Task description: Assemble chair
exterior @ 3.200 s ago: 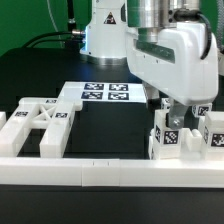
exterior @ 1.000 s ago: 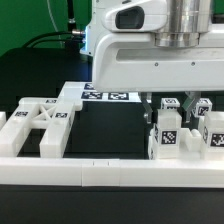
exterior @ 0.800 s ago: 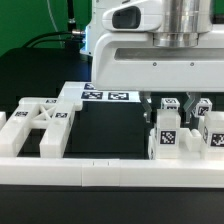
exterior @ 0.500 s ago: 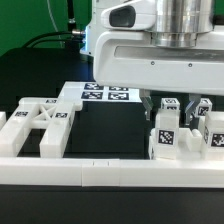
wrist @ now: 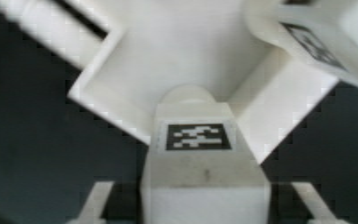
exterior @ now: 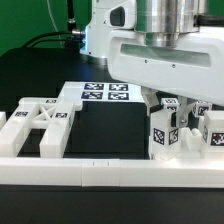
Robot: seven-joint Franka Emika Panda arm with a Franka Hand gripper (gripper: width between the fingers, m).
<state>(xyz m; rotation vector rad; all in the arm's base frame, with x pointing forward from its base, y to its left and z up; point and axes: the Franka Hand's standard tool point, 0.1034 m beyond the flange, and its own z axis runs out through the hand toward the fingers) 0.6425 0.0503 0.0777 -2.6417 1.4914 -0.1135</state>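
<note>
I have the fingers [exterior: 149, 101] straddling the top of a square post [exterior: 164, 135], one on each side. In the wrist view a thin dark strip seems to separate the post from each finger, so I cannot tell whether they are clamping it or only bracketing it. The post leans slightly below the fingers, just behind the border rail [exterior: 100, 170]. A second post [exterior: 212, 132] stands just beside them, and the X-braced panel [exterior: 40, 122] lies well apart across the tabletop [exterior: 110, 135].
</note>
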